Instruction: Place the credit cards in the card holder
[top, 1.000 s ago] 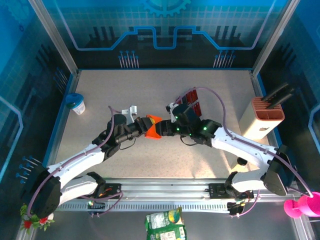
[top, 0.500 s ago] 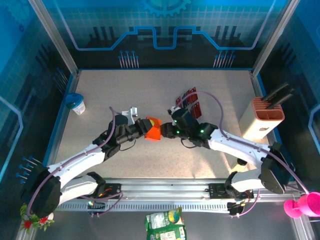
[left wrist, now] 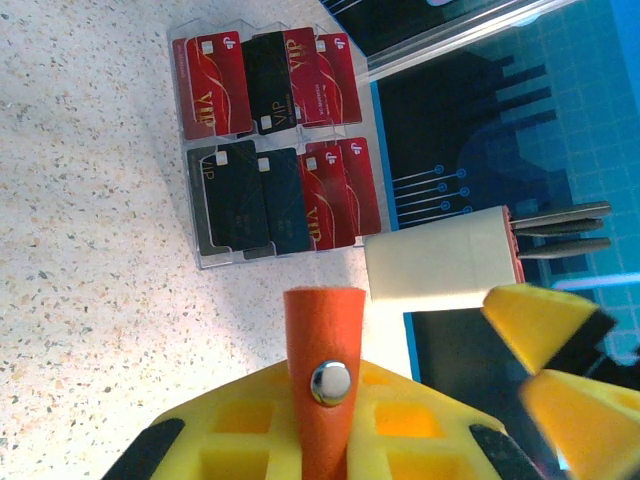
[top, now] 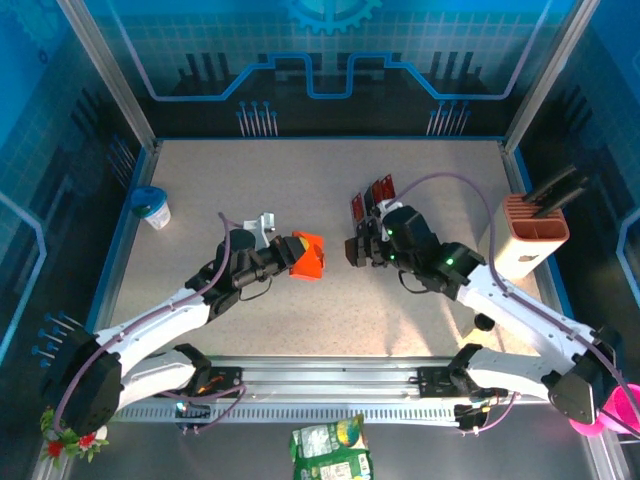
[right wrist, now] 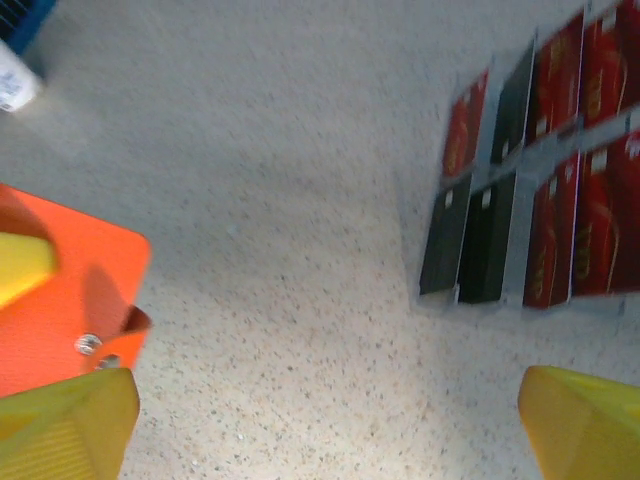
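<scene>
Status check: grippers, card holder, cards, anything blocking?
Left gripper shut on card holder. Right gripper open, empty, near credit cards. Cards in two rows on table. Nothing seen blocking.

Clutter round your speckled table:
Far right you've got a salmon-and-white box w/ black tools standing in it. Far left, small cup w/ blue lid near the edge. Green packet in front of the rail, pink obj. btm right.

Speckled tabletop — blue, perhaps glass, walls
</scene>
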